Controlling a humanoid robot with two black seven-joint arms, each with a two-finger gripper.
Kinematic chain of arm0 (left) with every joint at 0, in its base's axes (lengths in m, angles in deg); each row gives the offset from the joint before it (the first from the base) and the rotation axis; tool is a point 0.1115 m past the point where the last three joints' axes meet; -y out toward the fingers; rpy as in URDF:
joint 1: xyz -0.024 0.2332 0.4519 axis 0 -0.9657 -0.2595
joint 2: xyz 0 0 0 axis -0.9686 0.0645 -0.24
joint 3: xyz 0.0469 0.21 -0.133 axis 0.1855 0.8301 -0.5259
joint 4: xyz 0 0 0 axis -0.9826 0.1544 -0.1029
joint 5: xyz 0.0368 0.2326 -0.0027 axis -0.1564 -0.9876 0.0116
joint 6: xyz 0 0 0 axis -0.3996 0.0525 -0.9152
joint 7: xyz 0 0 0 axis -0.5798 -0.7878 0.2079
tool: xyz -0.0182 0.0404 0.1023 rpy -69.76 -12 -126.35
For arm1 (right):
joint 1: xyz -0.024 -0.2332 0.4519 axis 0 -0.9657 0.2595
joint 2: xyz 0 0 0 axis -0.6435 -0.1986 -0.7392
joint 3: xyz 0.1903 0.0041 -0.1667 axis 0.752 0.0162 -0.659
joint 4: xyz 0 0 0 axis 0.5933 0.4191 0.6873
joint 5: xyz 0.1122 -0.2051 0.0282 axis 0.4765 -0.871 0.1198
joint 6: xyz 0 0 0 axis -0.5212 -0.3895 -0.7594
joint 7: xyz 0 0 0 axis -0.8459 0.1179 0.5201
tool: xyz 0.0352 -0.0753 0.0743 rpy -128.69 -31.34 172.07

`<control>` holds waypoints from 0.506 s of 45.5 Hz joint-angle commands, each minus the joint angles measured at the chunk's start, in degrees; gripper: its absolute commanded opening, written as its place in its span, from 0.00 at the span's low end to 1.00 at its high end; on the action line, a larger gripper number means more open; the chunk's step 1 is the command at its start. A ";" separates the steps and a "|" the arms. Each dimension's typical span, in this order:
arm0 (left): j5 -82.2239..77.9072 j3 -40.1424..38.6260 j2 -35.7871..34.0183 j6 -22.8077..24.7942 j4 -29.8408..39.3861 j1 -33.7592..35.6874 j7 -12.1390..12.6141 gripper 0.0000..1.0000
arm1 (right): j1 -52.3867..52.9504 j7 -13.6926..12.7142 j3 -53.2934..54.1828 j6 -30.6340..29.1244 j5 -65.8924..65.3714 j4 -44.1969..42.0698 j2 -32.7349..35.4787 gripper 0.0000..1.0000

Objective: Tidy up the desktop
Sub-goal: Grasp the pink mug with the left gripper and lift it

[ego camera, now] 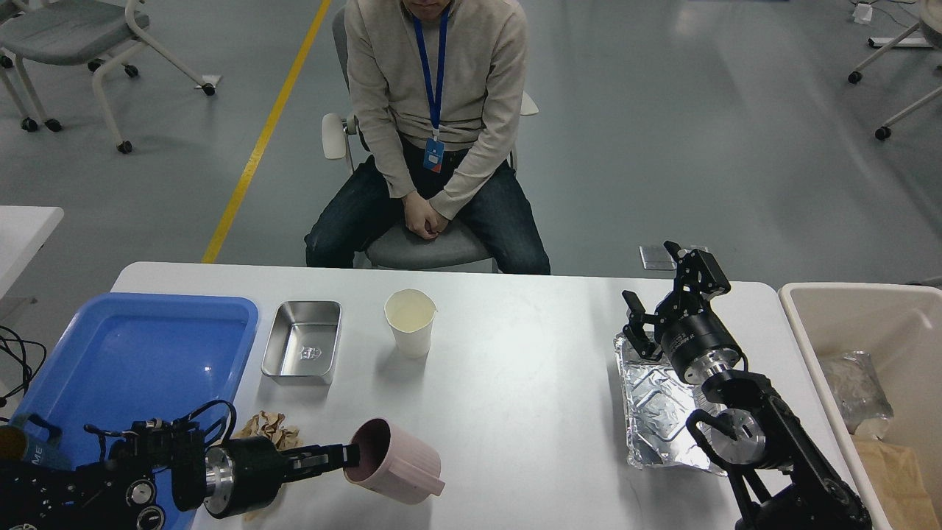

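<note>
Left gripper (352, 456) clamped on rim of pink cup (396, 471), cup tipped sideways over near edge of desktop (530, 383). Crumpled brown paper (271, 428) just left of cup. Right gripper (662, 294) spread open, hanging above foil tray (655, 412). Farther out: steel tin (302, 341), paper cup (410, 322), blue tray (132, 361) left, beige bin (868, 324) right.

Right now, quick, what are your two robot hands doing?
Left gripper: closed on the pink cup's rim.
Right gripper: open, empty, above the foil tray.
</note>
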 commanded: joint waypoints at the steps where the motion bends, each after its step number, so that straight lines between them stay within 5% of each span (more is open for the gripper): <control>1: -0.01 -0.08 -2.72 0.07 2.23 1.93 -0.05 0.00 | 0.02 0.00 0.00 0.03 -0.01 0.00 -0.08 1.00; 23: -2.03 -0.43 -25.74 5.08 8.65 9.40 -1.02 0.00 | 0.28 0.00 -0.35 0.03 -0.01 0.00 -0.26 1.00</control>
